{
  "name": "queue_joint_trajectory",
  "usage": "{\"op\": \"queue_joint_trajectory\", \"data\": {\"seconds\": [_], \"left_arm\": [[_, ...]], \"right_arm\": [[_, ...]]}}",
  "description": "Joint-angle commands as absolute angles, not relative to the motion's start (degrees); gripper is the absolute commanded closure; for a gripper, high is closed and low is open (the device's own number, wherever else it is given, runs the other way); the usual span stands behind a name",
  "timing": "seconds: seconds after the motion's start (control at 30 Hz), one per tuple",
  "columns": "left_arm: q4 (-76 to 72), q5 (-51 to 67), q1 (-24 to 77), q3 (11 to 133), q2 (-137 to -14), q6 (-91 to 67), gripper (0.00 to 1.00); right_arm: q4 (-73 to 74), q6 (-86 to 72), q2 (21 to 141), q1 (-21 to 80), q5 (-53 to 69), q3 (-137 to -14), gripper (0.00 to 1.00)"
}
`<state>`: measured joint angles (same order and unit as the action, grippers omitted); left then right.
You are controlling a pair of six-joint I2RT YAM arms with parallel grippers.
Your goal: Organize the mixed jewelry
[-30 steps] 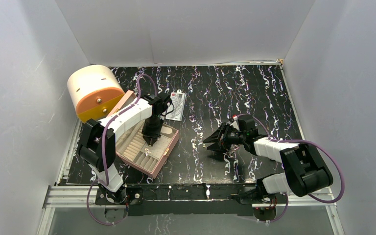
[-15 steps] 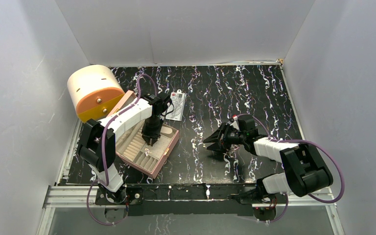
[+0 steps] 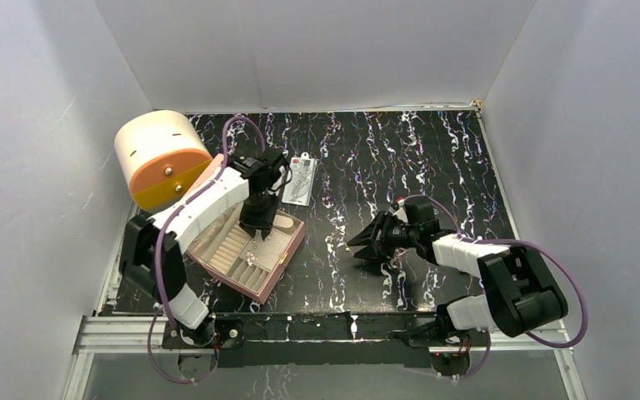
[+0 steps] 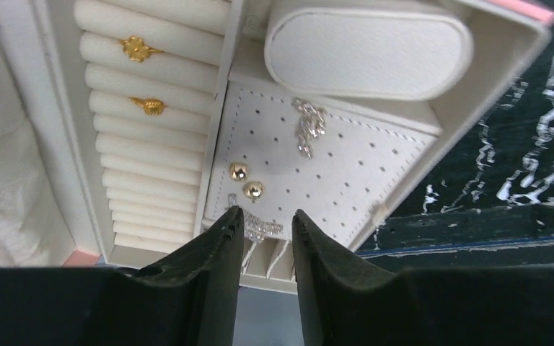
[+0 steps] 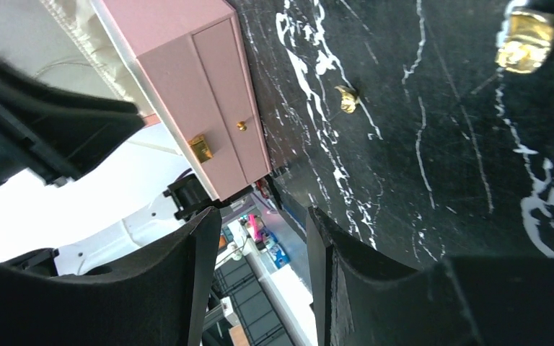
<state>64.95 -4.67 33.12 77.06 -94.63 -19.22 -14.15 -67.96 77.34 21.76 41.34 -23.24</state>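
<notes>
pink box [image 3: 277, 265], open for sorting: gold studs [image 4: 239, 171] and chain pieces [image 4: 308, 126] pinned inside. left gripper [image 4: 263, 220] above them, fingers apart, empty. loose stud [image 5: 346, 99] unsorted on table [image 3: 433, 158]. right gripper [image 5: 258, 223] near it, parted, empty.

Robot lab test cell: plain white panel walls [image 3: 317, 50] box in a black marbled tabletop [image 3: 400, 150], bare aluminium rail [image 3: 325, 327] along near edge, loose purple cables [image 3: 582, 304].

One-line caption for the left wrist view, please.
Open left gripper above the open pink jewelry box: gold ornaments in the rolls, gold studs and chain pieces on the perforated pad.
</notes>
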Motion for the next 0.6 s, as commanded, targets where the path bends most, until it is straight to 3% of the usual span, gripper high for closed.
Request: {"op": "queue_joint_trajectory", "data": {"seconds": [0.0, 0.33, 0.57], "left_arm": [[63.3, -3.7, 33.0, 79.2, -85.3, -17.6, 0.69], [42.0, -0.2, 33.0, 65.4, -61.5, -15.9, 0.66], [25.3, -0.3, 33.0, 54.7, -43.9, -21.3, 0.48]], "right_arm": [[-8.7, -62.6, 74.6, 21.5, 38.8, -26.2, 0.43], [6.6, -49.9, 65.7, 21.4, 23.1, -33.9, 0.39], [17.9, -41.8, 59.8, 21.6, 14.5, -40.7, 0.39]]}}
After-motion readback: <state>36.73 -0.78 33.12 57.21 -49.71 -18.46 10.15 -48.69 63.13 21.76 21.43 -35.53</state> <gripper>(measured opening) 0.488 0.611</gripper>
